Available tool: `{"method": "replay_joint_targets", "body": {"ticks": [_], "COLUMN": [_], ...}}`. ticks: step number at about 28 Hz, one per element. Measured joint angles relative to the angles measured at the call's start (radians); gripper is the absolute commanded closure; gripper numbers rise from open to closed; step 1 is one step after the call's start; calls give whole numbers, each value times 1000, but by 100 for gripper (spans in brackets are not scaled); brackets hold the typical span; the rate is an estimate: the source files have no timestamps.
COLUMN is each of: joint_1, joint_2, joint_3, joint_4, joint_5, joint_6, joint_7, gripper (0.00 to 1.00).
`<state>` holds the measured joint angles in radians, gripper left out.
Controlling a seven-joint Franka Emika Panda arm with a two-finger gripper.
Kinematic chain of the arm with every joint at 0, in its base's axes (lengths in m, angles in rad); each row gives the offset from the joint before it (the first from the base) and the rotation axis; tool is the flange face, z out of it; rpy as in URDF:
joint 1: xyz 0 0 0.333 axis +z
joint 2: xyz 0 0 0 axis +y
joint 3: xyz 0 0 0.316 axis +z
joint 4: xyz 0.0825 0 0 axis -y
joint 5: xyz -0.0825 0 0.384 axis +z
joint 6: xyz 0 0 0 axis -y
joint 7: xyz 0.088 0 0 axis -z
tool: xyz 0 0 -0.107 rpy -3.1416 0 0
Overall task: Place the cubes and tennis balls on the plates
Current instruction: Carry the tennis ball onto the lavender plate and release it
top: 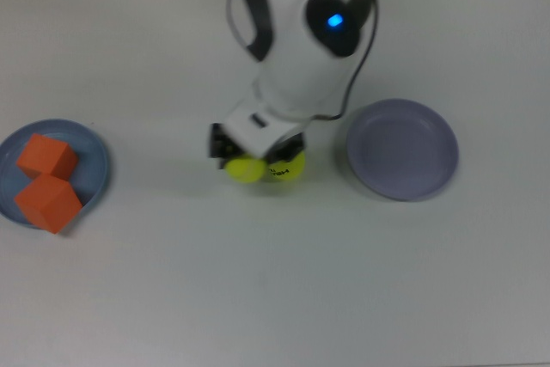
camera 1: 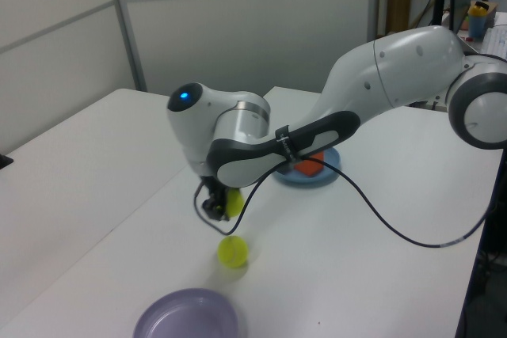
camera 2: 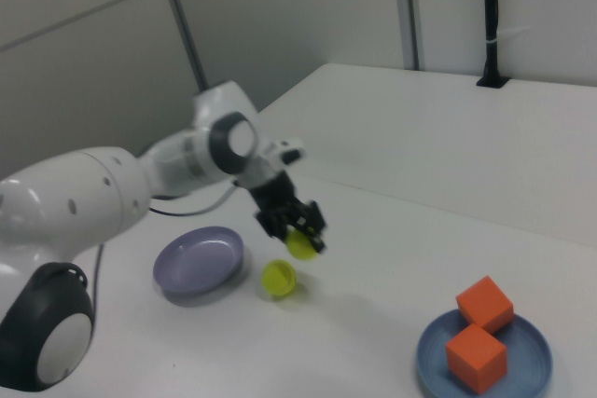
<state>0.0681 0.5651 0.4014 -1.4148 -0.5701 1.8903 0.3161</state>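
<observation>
Yellow-green held ball (camera 2: 300,243) clenched in my gripper (camera 2: 295,226), lifted off the white table (top: 258,281), I see the lettered ball (top: 290,168) on the table just beside the lavender plate (top: 402,149), both orange cubes (top: 48,182) on the blue plate (top: 94,161), well apart from it.

The big white arm (camera 1: 380,77) bends down with a blue light on its wrist. Its end effector (camera 2: 297,230) points down and is closed on a tennis ball (camera 2: 300,243), held up in the air.
</observation>
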Motion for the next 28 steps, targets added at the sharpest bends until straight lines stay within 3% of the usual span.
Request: {"method": "replay_joint_targets", "body": {"ticks": [5, 12, 16, 17, 18, 19, 20, 28], "joint_1": [48, 173, 237, 247, 256, 267, 272, 270], "joint_2": [-11, -4, 17, 23, 29, 40, 47, 70], "joint_3": [73, 81, 80, 78, 75, 70, 67, 53], "joint_4": [2, -9, -22, -25, -28, -31, -32, -25], "joint_5": [1, 3, 2, 1, -2, -7, -10, -15], "joint_6": [0, 0, 0, 0, 0, 0, 0, 0], "joint_7": [2, 36, 76, 88, 99, 111, 117, 129], "gripper": [100, 100, 93, 86, 43, 18, 0, 0]}}
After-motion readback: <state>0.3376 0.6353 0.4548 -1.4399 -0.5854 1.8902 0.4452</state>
